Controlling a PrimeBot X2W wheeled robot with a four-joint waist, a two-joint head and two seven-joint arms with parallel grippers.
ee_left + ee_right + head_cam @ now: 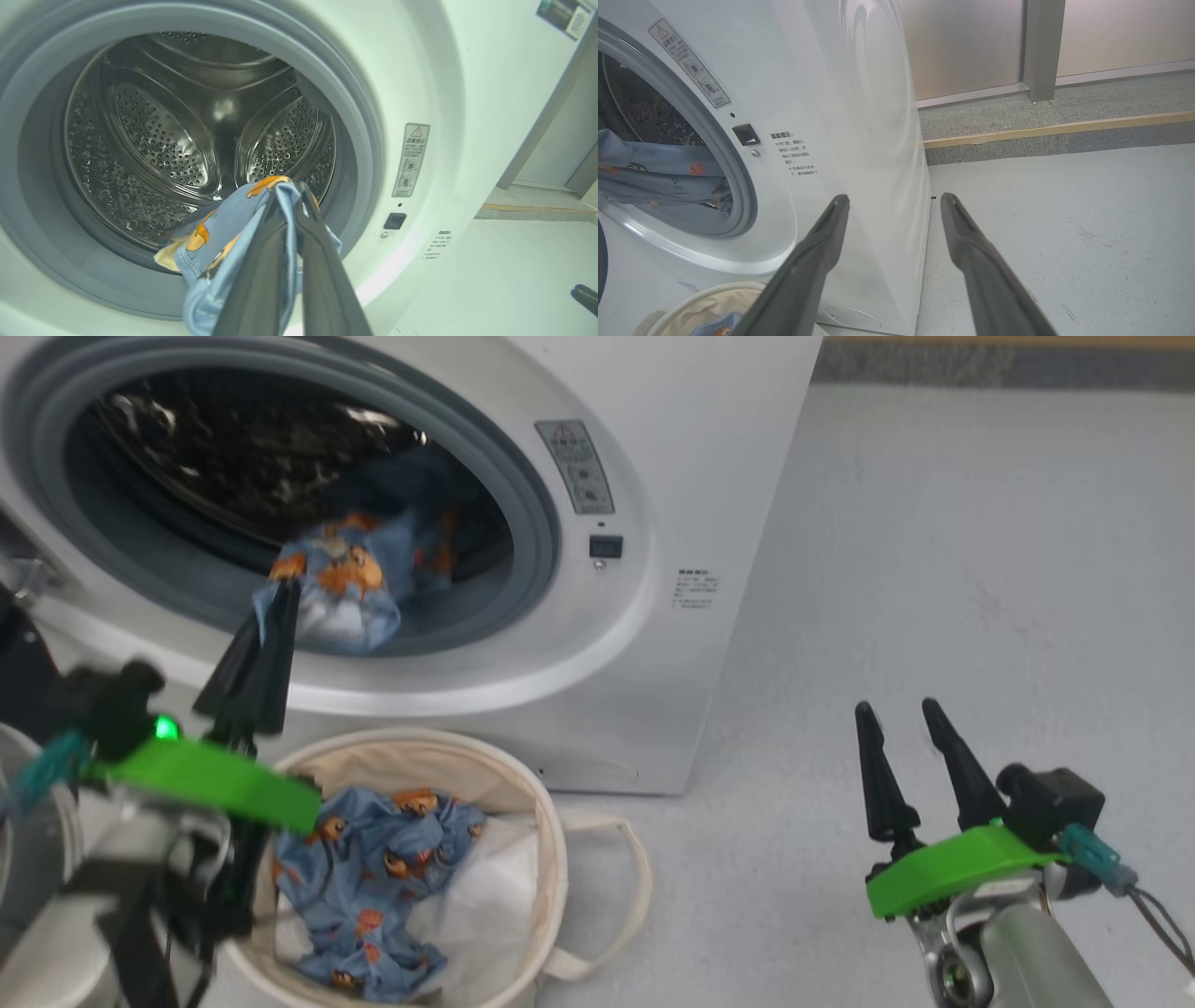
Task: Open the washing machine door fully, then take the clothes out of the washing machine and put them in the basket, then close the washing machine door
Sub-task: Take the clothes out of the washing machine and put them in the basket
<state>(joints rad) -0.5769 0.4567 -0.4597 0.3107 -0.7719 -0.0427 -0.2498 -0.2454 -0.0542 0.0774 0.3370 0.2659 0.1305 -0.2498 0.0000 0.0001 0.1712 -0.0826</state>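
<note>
The left gripper (283, 590) has its two dark fingers pressed together on a fold of the clothes (347, 581), pinching the light blue bear-print fabric right at the tips. In the left wrist view the cloth drapes over and down both sides of the fingers. The rest trails away from the fingertips, over the grey rubber ring (540, 523) and back into the steel drum (159, 140) of the washing machine (709, 476). The basket (523, 775) sits below the gripper, back toward its wrist, with another bear-print piece (373, 868) lying in it on a white sheet (490, 887). The right gripper (896, 709) hangs well off to the side with its fingers spread apart and nothing between them, the washer's corner just ahead of its tips. The fabric looks thin, light and limp, so it should sag and stretch from the pinch rather than keep any shape. It does not look fragile, and whether it is damp cannot be told. The hold is on a small edge fold, so the likely trouble is the trailing end dragging on the ring's lip and sliding out of the fingers. A thicker bunched fold, seated deeper between the fingers, would probably carry it more surely.
</note>
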